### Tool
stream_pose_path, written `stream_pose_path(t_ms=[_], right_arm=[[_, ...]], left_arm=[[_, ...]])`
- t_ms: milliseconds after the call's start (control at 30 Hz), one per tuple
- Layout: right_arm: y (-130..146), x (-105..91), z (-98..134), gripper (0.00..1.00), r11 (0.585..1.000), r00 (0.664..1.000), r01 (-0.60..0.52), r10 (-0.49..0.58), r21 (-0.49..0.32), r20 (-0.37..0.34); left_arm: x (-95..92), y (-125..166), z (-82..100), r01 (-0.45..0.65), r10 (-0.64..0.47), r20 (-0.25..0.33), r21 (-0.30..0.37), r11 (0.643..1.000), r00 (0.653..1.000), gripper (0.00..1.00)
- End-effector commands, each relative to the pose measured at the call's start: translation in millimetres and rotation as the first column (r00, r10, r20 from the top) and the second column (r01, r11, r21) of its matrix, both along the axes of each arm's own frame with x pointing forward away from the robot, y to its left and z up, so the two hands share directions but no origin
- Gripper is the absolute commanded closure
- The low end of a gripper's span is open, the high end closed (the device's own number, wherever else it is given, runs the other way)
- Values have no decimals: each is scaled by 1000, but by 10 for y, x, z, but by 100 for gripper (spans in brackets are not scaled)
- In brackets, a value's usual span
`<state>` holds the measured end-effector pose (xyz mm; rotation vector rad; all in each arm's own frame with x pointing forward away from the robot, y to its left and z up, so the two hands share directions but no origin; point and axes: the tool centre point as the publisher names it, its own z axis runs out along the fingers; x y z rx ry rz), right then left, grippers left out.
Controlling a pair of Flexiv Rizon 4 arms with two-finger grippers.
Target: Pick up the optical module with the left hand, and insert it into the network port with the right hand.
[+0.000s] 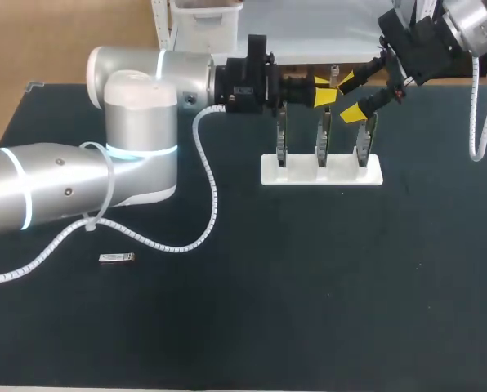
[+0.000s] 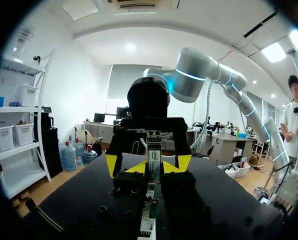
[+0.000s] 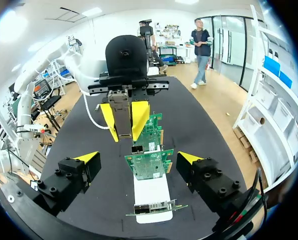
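Three cards point(image 1: 323, 140) stand upright in the white stand point(image 1: 321, 171). Left gripper point(image 1: 329, 94), arm level above the stand's middle, clamps the optical module point(image 3: 119, 112). Right gripper point(image 1: 350, 96), angled down over the stand's right end, has its fingers spread. The card label point(image 2: 154, 159) print is too small to read. A second module point(image 1: 117, 258) lies well left of the stand.

No legible text anywhere except "intel" on the tiny printed label point(image 2: 154, 162) on the optical module point(image 2: 154, 141), the rest too small to read
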<state>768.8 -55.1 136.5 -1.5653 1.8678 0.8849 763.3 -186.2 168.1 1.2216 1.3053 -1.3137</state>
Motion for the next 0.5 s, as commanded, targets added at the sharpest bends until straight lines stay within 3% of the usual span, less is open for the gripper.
stream_pose_path(t_ms=[33, 500], right_arm=[[-3, -16, 1, 0, 1000, 1000, 2, -2, 0, 3], [-3, -16, 1, 0, 1000, 1000, 2, -2, 0, 3]], left_arm=[[44, 21, -46, 2, -2, -8, -15, 1000, 1000, 100], [36, -2, -73, 23, -22, -16, 2, 1000, 1000, 100]])
